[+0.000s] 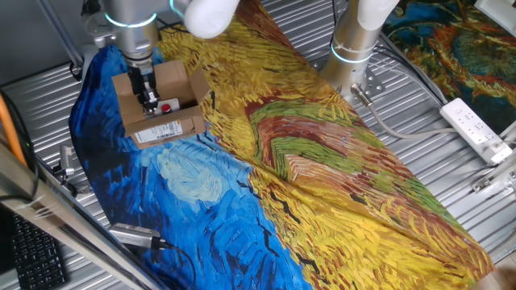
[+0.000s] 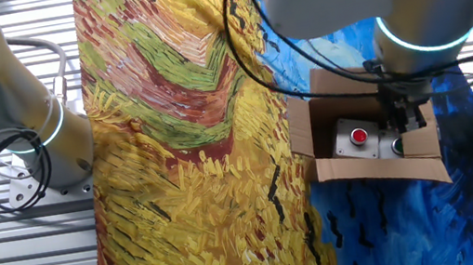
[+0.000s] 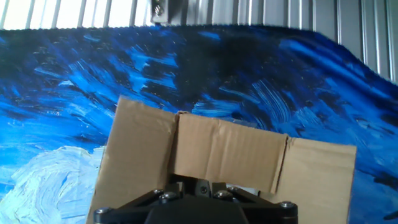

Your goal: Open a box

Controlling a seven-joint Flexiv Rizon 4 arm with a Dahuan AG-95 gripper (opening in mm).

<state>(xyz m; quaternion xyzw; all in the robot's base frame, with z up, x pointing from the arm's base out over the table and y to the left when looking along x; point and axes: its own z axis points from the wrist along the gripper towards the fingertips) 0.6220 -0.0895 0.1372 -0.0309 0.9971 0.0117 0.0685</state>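
Observation:
The small brown cardboard box (image 1: 165, 113) sits on the blue part of the painted cloth with its top flaps spread open. A white barcode label (image 1: 158, 133) is on its near side. Inside lies a grey device with a red button (image 2: 359, 136). My gripper (image 1: 149, 100) points down into the box at its left side, fingers close together, with nothing visibly held. It also shows in the other fixed view (image 2: 401, 119) by the right flap. In the hand view the flaps (image 3: 227, 149) fill the lower half and the fingertips are hidden.
A second arm's base (image 1: 355, 48) stands at the back on the metal table. A white power strip (image 1: 477, 129) lies at the right. A metal camera is at the front left. The cloth is wrinkled.

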